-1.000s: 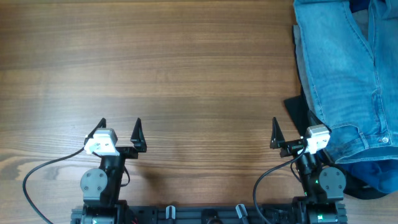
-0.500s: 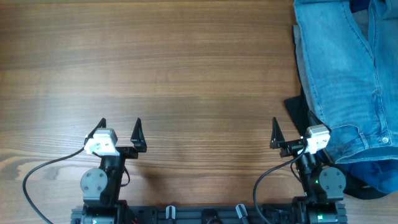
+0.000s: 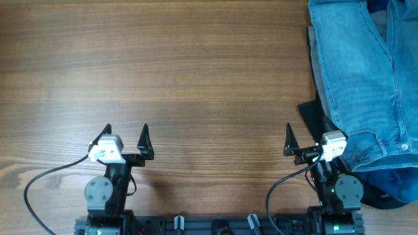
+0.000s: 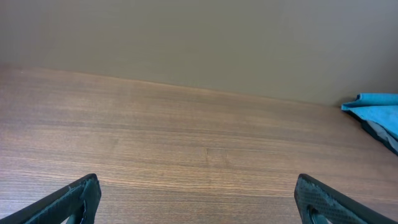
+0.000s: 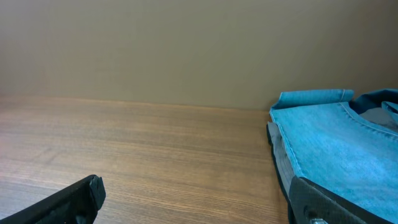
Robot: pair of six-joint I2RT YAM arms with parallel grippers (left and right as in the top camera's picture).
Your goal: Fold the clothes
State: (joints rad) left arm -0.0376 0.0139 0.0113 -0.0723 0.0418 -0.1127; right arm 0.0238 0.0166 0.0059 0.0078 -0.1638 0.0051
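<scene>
The light blue jeans (image 3: 362, 72) lie in a pile at the table's right edge, running from the far right corner down beside my right arm. They also show in the right wrist view (image 5: 329, 143) and as a small blue edge in the left wrist view (image 4: 373, 106). My right gripper (image 3: 305, 138) is open and empty, just left of the jeans' near end. My left gripper (image 3: 125, 137) is open and empty at the near left, far from the jeans.
A grey garment (image 3: 315, 59) and a dark cloth (image 3: 312, 114) stick out from under the jeans' left side. A dark blue cloth (image 3: 385, 186) lies at the near right by my right arm's base. The wooden table (image 3: 183, 78) spreads left of the pile.
</scene>
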